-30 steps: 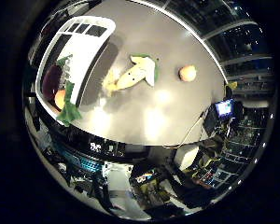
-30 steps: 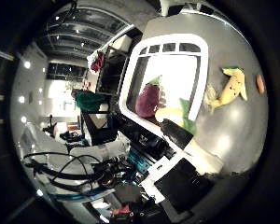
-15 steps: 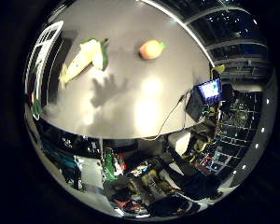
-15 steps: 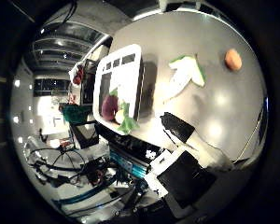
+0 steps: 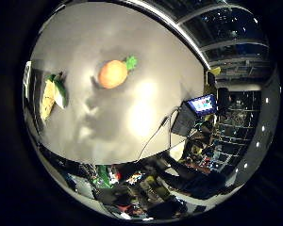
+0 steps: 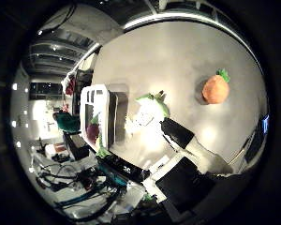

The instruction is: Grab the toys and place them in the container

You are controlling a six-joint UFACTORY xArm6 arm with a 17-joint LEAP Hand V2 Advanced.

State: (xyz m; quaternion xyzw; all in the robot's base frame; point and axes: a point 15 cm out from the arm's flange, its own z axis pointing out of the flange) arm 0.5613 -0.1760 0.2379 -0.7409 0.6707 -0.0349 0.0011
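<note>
An orange toy with a green top (image 5: 113, 72) lies on the grey table (image 5: 160, 56); in the right thumb side palm view it (image 6: 215, 87) lies away from the container. A yellow corn toy with green leaves (image 6: 148, 108) lies on the table just beside the white container (image 6: 101, 111); in the little finger side view it (image 5: 52, 92) lies away from the orange toy. A purple toy (image 6: 92, 134) and a green one lie inside the container. My hand (image 6: 192, 145) hovers above the table, nearer the orange toy than the container.
The table's edge (image 5: 193, 52) runs past the orange toy. A lit screen (image 5: 200, 102) and cluttered equipment (image 5: 132, 184) stand beyond the table. Shelving and lamps stand behind the container (image 6: 61, 84).
The camera has swung across the table away from the container. The orange toy now looks larger and closer. The toys have not moved.
</note>
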